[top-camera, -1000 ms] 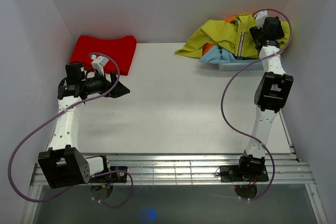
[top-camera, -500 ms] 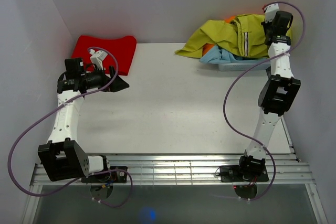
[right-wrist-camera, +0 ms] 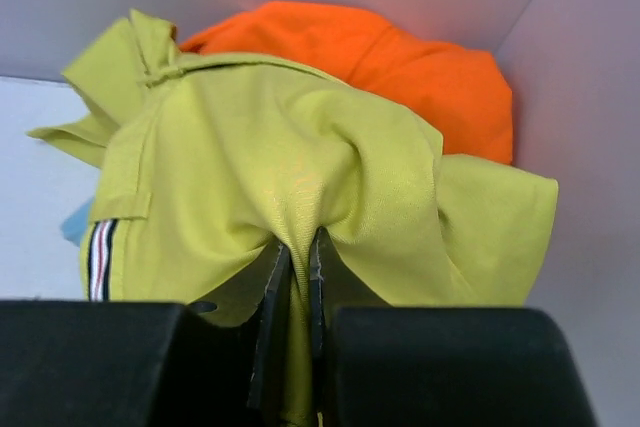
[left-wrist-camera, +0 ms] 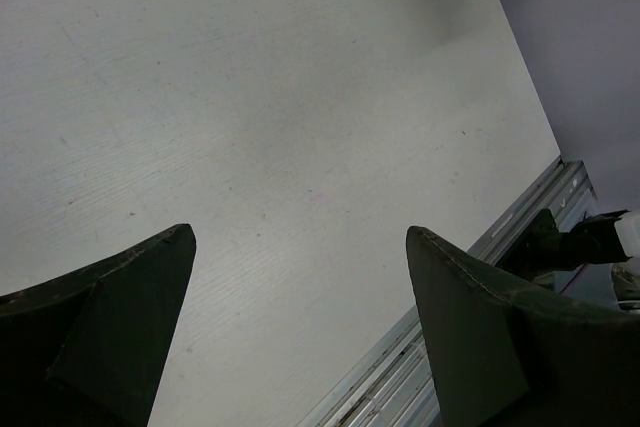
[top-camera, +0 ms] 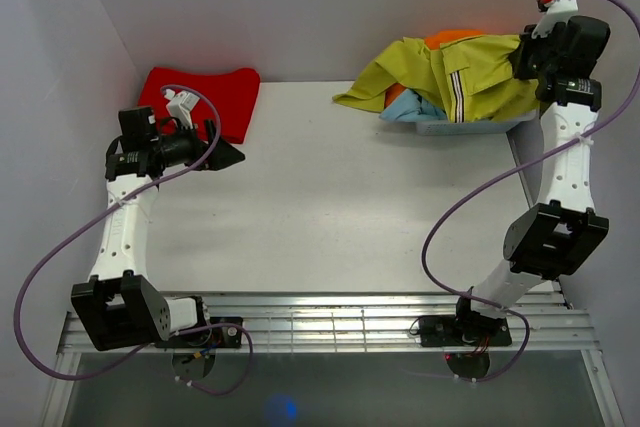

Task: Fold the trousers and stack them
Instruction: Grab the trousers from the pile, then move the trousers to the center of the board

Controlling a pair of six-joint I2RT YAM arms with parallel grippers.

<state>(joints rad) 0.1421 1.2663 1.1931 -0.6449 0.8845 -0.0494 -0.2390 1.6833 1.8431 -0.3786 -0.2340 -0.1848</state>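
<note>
The yellow-green trousers (top-camera: 455,72) lie bunched on a pile at the table's back right, their striped waistband lining (top-camera: 458,95) showing. My right gripper (top-camera: 527,59) is shut on a fold of the trousers (right-wrist-camera: 300,177) at their right end, pinching the cloth between its fingertips (right-wrist-camera: 272,272) and holding it above the pile. My left gripper (top-camera: 232,155) hovers open over the bare table at the left, its fingers (left-wrist-camera: 130,287) wide apart with nothing between them.
An orange garment (right-wrist-camera: 420,67) and a light blue one (top-camera: 425,109) lie under the trousers. A red folded garment (top-camera: 200,92) rests at the back left. Walls close in the back and both sides; a metal rail (top-camera: 330,322) runs along the near edge.
The right gripper closed on the trousers and moved up, stretching the cloth. The left arm rose slightly.
</note>
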